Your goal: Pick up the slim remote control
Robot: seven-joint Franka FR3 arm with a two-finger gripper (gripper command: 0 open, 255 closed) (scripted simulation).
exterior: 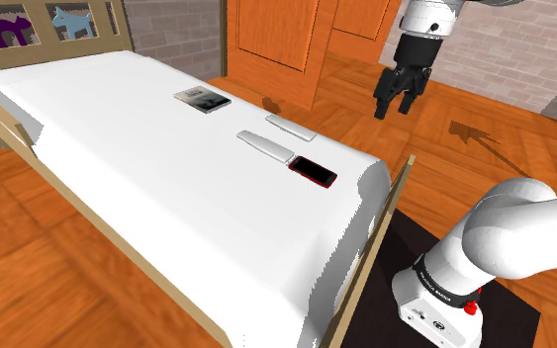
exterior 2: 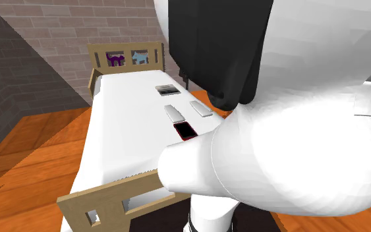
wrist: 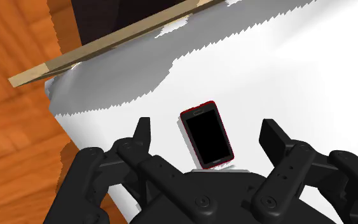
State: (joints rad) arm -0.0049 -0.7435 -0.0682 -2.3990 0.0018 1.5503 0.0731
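- Single arm [exterior: 523,237] on this one, and the jaws are up in the air above the foot end of the bed [exterior: 118,168], holding nothing.
- The jaws are spread wide: in the wrist view the two black fingers [wrist: 142,135] stand well apart with a clear gap between them.
- Down that gap sits a black phone with a red rim [wrist: 206,133], flat on the white bed. Wrong item.
- The target looks to be the slim remote control [exterior: 290,128], the narrower of two pale bars lying flat near the bed's far edge. That pick is my judgement, since both are drawn plain white.
- The second pale bar [exterior: 265,145] lies just beside it, further in from the edge, with the phone at its foot-end tip.
- A flat grey book or tablet [exterior: 204,99] lies further up towards the headboard, well apart.
- The key relation: from the jaws the remote lies down and to the shoulder view's left, just past the phone towards the headboard.
- Its long axis runs roughly along the bed's length, parallel to its neighbour.
- So the coming move, I'd say, is a shift headboard-ward, then a descent with the fingers straddling the narrow width, not the length.
- The risk is that neighbouring bar, which sits close enough for a finger to nudge it on the way down.
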